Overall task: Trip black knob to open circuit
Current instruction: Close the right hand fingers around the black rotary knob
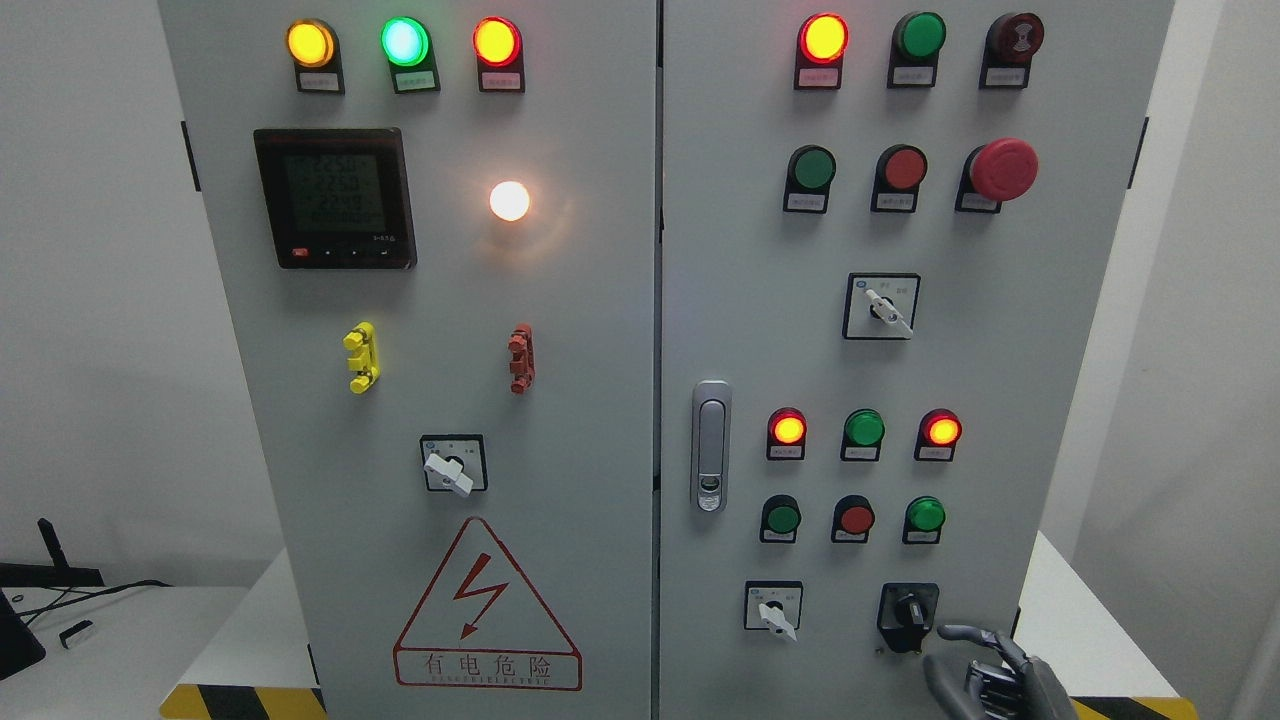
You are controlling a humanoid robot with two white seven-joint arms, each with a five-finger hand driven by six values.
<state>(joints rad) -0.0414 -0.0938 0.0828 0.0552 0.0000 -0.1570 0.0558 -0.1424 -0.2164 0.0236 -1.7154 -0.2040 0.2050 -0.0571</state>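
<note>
While approaching the black knob (908, 610), low on the cabinet's right door (1000, 400).
Right hand (985, 675) just below and beside it, fingers (965, 632) loosely spread, gripping nothing (probably poised to pinch and turn).

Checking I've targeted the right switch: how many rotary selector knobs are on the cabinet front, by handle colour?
White knobs: 3
Black knob: 1
Total: 4
</note>
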